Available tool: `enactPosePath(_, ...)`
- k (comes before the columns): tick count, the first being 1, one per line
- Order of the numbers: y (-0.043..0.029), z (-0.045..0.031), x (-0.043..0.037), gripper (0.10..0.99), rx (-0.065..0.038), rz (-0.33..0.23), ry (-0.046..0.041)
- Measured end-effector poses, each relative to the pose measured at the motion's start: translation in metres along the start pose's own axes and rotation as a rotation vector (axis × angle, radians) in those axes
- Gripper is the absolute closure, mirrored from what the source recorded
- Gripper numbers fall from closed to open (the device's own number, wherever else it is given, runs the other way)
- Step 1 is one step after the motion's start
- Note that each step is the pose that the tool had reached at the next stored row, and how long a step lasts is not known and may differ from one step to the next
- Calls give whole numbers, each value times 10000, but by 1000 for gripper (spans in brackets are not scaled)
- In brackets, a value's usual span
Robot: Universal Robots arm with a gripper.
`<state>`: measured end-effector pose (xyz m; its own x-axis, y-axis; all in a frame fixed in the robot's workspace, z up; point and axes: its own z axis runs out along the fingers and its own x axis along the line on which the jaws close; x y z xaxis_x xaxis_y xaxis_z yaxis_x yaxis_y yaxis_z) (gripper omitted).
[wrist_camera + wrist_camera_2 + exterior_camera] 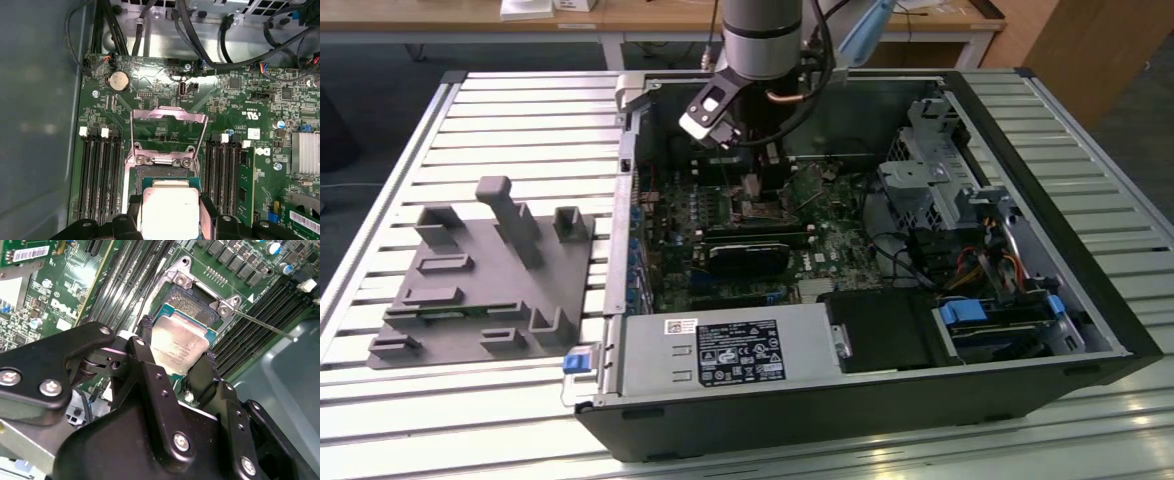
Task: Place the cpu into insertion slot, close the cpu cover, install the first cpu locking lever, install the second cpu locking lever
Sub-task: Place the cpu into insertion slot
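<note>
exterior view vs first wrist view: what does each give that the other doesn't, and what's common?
Exterior view: the whole open computer case on the slatted table, a grey holder block at the exterior view's left, and the arm reaching down into the case.
First wrist view: the gripper shut on the chip, the cover frame flipped open, and a coin battery.
Both: the green board.
</note>
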<state>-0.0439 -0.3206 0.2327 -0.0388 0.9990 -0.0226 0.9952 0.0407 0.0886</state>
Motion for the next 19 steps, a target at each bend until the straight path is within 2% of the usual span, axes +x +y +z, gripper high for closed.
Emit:
enactPosePath(2,-4,36,5,545,-1,1,1)
enactPosePath(6,-16,103,19,545,3,-3,-60)
enactPosePath(19,-33,225,42,545,10,230,-115)
